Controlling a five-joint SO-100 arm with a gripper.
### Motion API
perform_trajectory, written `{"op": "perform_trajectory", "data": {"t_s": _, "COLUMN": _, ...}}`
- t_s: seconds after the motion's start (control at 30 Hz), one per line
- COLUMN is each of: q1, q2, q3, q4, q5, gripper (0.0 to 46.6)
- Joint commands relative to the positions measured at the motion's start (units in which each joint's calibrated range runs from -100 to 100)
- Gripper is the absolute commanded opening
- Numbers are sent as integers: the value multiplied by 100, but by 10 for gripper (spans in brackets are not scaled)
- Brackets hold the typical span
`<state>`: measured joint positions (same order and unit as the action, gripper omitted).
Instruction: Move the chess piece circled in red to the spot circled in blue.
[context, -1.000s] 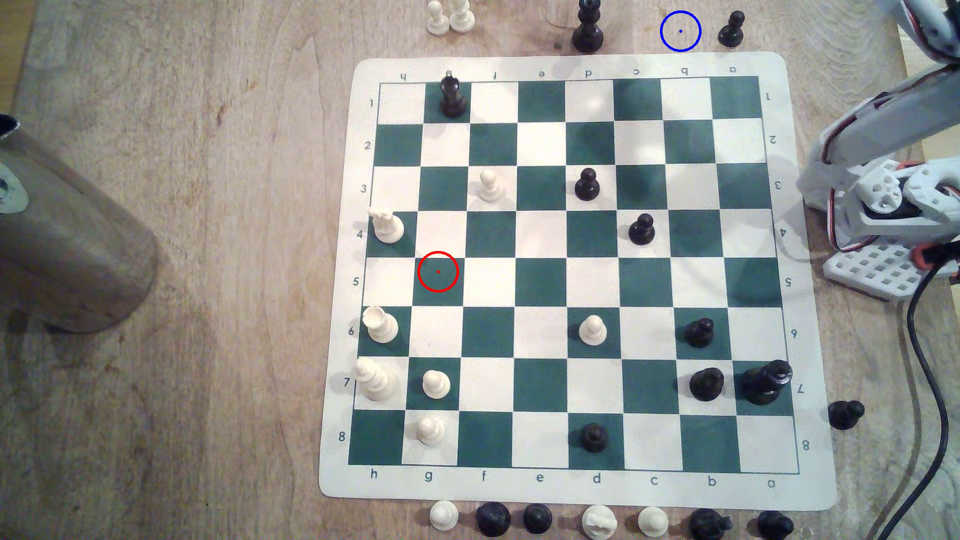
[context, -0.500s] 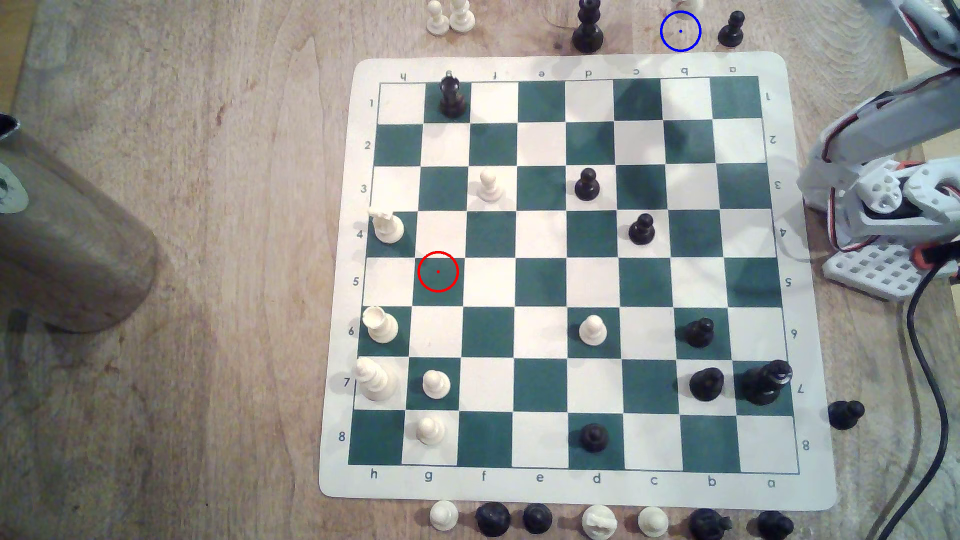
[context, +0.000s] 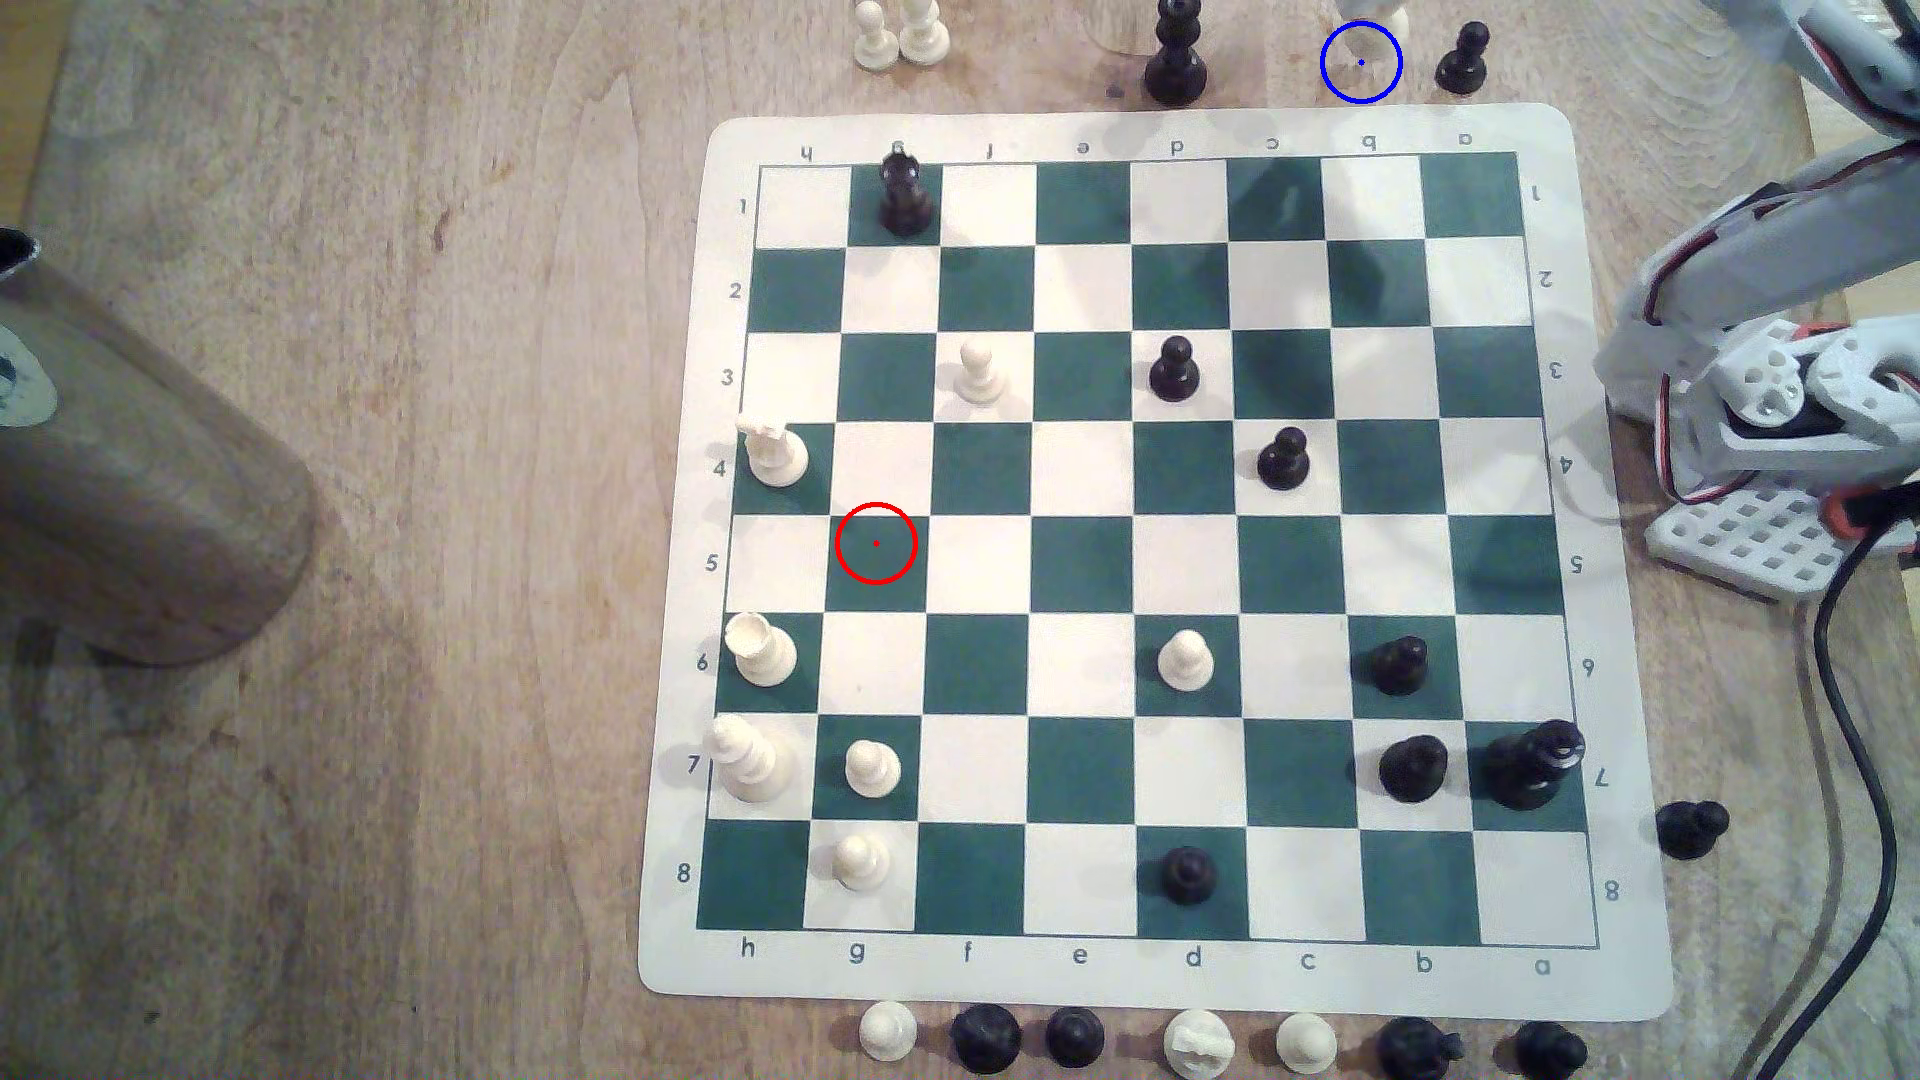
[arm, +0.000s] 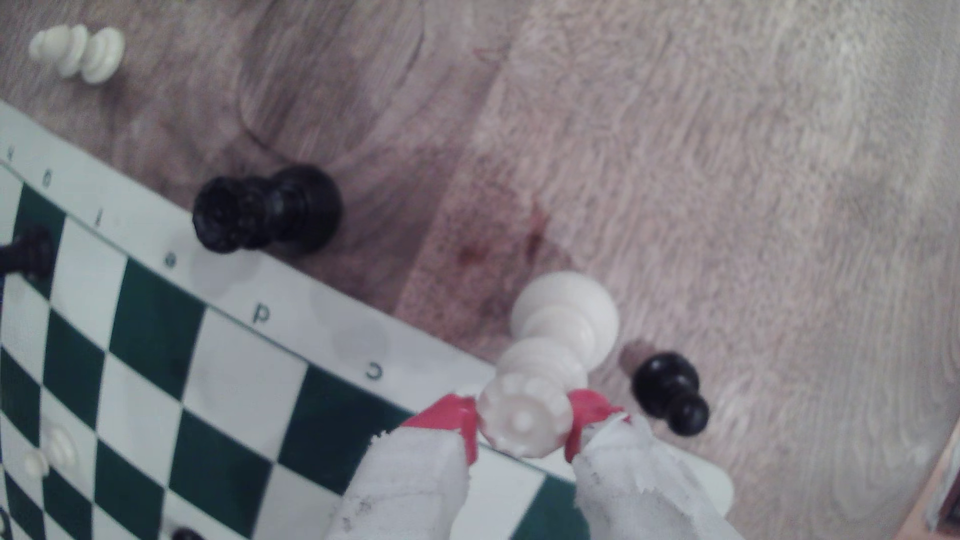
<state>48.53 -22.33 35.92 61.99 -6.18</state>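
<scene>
A: Claw (arm: 523, 421) state?

B: Wrist view: red fingertips (arm: 448, 415) pressed against both sides of the white chess piece's (arm: 545, 358) crown, clamped on it. Its round base sits on or just above the bare desk (arm: 727, 156), can't tell which. It's just off the board (context: 1704, 997) edge, beside one black pawn (arm: 672, 389).

A: And the target?

B: Exterior view: the blue ring (context: 1361, 62) is on the desk past the board's top edge, between a tall black piece (context: 1175, 57) and a black pawn (context: 1463, 60). A pale blur shows inside the ring and at the frame edge, too cut off to make out. The red ring (context: 876, 543) marks an empty green square.

A: Counts?

B: On the board: seven white, seven black. Off the board: two white pawns (context: 899, 36) at the top, seven pieces along the bottom (three white, four black), one black pawn (context: 1691, 828) at the exterior view's right.

A: Anything hidden?

B: The arm (context: 1766, 395) is cut off at the exterior view's right. The wrist view is blurry.
</scene>
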Motion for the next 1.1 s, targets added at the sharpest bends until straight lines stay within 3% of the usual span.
{"op": "perform_trajectory", "data": {"t_s": 0.0, "q1": -54, "q2": -254, "q3": 16, "q4": -89, "q5": -10, "gripper": 4}}
{"op": "perform_trajectory", "data": {"t_s": 1.07, "q1": -109, "q2": -144, "q3": 669, "q4": -745, "q5": 49, "gripper": 4}}
